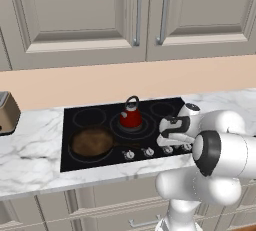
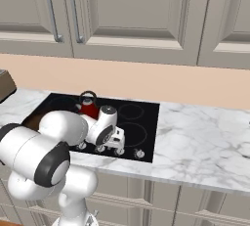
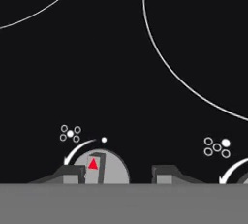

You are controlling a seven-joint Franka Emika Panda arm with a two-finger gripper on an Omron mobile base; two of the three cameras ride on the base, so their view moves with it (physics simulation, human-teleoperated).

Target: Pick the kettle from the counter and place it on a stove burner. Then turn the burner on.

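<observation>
1. Red kettle sits upright on the big double-ring burner in the middle of the black cooktop, its thin black handle arched over a grey lid.
2. My fingers hang low over the front edge of the cooktop, just above the row of knobs. From the left base view my hand is to the right of the kettle and nearer the front, apart from it.
3. Looking down along my hand, a grey knob with a red triangle mark lies partly between my two dark tips, nearer the left one. My fingers stand spread and released, with nothing clamped; whether the left tip touches the knob I cannot tell.
4. Another knob shows at the right edge, with white dot markings printed above each.
5. Brown frying pan rests on the front left burner, handle pointing right toward the knobs.
6. White marble counter runs on both sides of the cooktop, under grey cabinet doors.
</observation>
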